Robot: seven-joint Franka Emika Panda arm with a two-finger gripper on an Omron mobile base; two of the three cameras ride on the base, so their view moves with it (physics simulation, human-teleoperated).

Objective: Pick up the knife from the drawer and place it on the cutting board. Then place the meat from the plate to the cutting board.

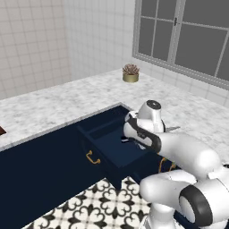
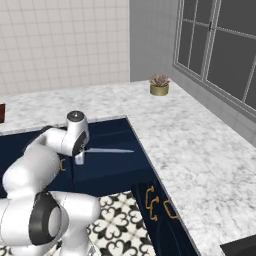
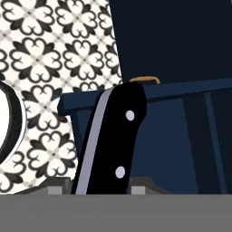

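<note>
My gripper [image 3: 102,188] is shut on the black handle of the knife [image 3: 115,140], whose two rivets show between the finger tips. In the right base view the gripper [image 2: 79,158] hangs above the open navy drawer [image 2: 107,170], and the knife's silver blade [image 2: 109,150] points level to the right. From the left base view the gripper [image 1: 128,139] sits over the drawer [image 1: 112,150], with the blade tip [image 1: 172,129] poking out behind the arm. The drawer front [image 3: 181,90] and its brass handle [image 3: 144,79] lie below the knife. Plate and meat are out of view.
A marble counter [image 2: 200,150] wraps the corner, with a small potted plant [image 1: 130,73] [image 2: 159,85] by the window. A dark reddish-brown sliver [image 2: 2,113] sits at the counter's left edge; I cannot tell what it is. Neighbouring drawers with brass handles [image 2: 156,202] stand over a patterned floor [image 1: 98,205].
</note>
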